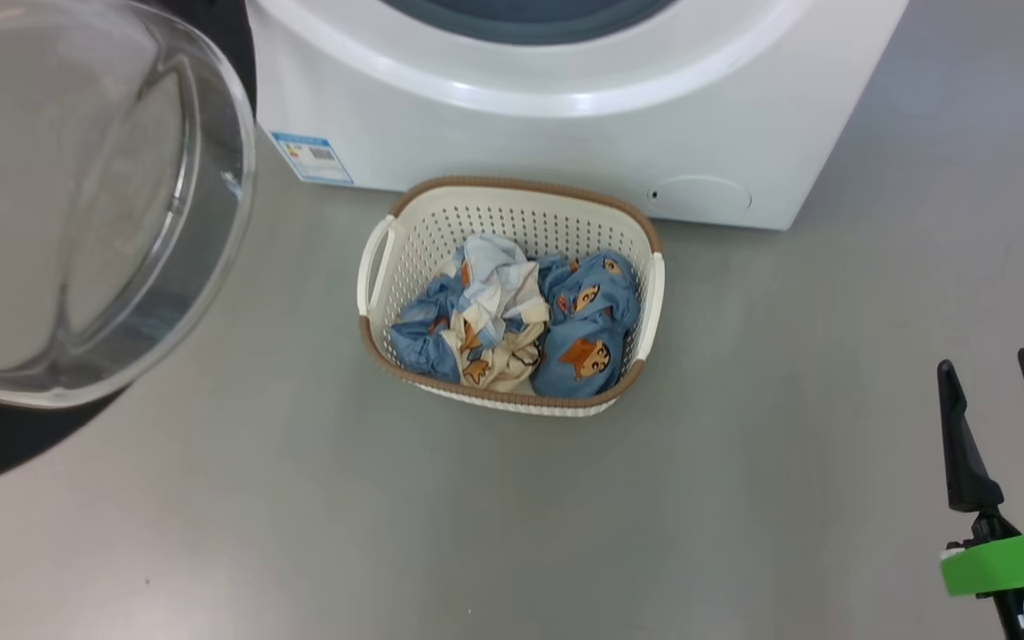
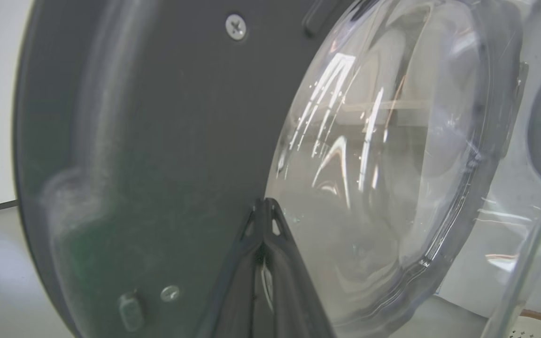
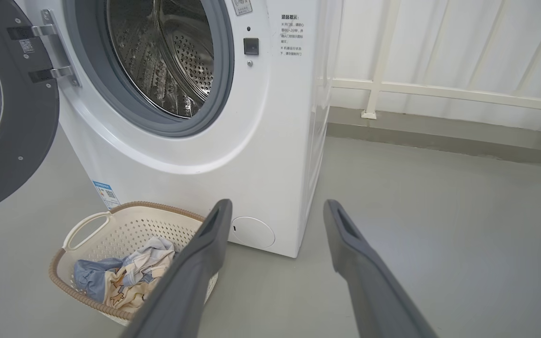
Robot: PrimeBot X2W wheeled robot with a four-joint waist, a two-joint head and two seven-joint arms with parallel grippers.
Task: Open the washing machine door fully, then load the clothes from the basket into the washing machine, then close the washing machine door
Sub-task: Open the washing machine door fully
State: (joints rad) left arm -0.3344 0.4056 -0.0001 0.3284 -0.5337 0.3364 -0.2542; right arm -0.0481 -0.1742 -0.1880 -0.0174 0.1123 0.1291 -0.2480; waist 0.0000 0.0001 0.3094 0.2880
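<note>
Lying lengthwise along the washing machine (image 1: 565, 151), the basket (image 1: 512, 185) holds the clothes (image 1: 512, 320).

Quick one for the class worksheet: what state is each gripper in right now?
Left gripper: shut, holding nothing, tips at the washing machine door.
Right gripper: open, empty.

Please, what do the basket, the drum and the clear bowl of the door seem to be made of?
The basket: matte cream plastic, judging by its moulded holes. The drum: shiny metal, probably steel, perforated, reflective. The door's clear bowl: likely glass, glossy, with sharp reflections; clear plastic cannot be excluded.
</note>
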